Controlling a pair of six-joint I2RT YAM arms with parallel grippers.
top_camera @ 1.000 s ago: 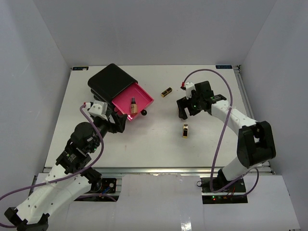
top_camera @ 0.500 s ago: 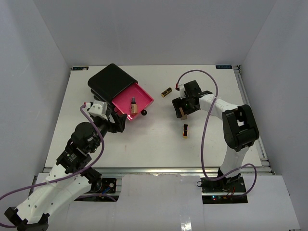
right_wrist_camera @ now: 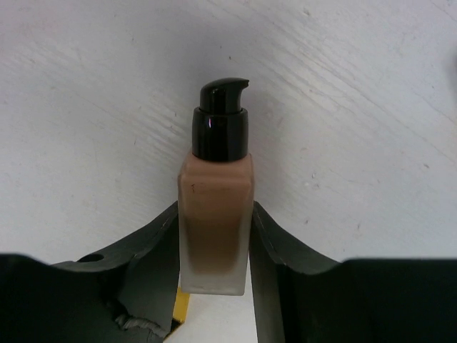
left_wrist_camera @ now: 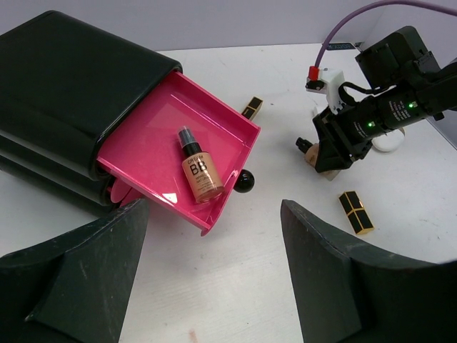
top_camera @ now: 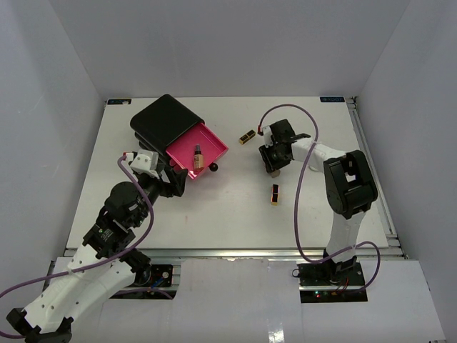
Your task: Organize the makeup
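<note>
So my right fingers (right_wrist_camera: 158, 246) just went from wide open to clamped around the beige foundation bottle (right_wrist_camera: 214, 214) on the desk (top_camera: 214, 211), so it should be ready to lift toward the pink drawer (left_wrist_camera: 153, 139), while my left fingers (left_wrist_camera: 86, 271) hang open.

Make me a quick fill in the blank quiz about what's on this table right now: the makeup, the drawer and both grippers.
1. The right gripper clamps a beige square foundation bottle whose pump cap is ___.
2. A small beige BB bottle lies inside the open ___ plastic drawer.
3. In the top view, ___ black-and-gold lipstick tubes lie on the white table.
4. The left gripper holds nothing; its jaws stand ___.
Missing words: black; pink; two; open.
</note>
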